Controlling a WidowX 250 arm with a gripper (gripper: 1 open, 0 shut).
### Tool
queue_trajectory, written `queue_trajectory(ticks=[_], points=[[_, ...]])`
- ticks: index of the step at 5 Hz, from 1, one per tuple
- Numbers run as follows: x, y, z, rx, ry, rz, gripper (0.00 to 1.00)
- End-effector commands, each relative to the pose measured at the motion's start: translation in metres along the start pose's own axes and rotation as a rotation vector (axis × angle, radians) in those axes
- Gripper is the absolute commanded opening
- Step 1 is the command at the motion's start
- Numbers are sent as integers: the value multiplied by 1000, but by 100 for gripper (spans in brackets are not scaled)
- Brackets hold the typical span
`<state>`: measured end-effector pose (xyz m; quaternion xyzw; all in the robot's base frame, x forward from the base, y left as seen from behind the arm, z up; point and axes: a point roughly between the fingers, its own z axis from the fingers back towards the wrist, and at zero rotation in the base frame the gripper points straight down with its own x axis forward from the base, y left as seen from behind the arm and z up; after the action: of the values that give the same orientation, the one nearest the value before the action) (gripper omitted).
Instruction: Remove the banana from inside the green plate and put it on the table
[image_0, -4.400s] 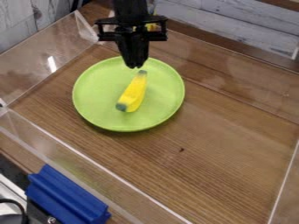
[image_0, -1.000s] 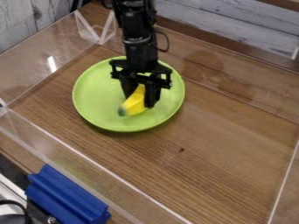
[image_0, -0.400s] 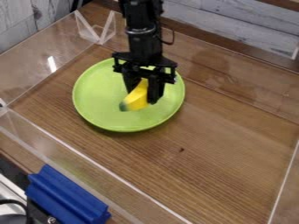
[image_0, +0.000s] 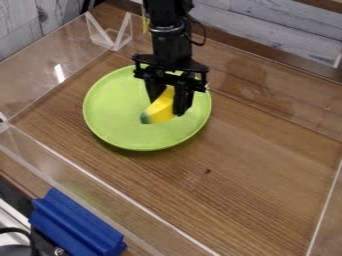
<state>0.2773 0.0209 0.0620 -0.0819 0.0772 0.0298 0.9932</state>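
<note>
The small yellow banana (image_0: 159, 108) hangs tilted between my black fingers, its dark tip pointing down-left just above the green plate (image_0: 114, 115). My gripper (image_0: 168, 98) points almost straight down over the plate's right half and is shut on the banana's upper part. The plate lies flat on the dark wood-grain table (image_0: 254, 170), left of centre. The banana's top end is hidden behind the fingers.
Clear acrylic walls (image_0: 40, 75) run around the tabletop. A blue ridged block (image_0: 74, 228) sits at the front left corner. Bare wood stretches to the right of the plate and in front of it.
The gripper has closed on the banana and lifted it a little off the plate, drifting slightly to the right. The plate has stayed in place.
</note>
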Motion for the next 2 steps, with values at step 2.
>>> queue_trajectory(ticks=[2], points=[[2, -13, 29, 11, -92, -42, 0]])
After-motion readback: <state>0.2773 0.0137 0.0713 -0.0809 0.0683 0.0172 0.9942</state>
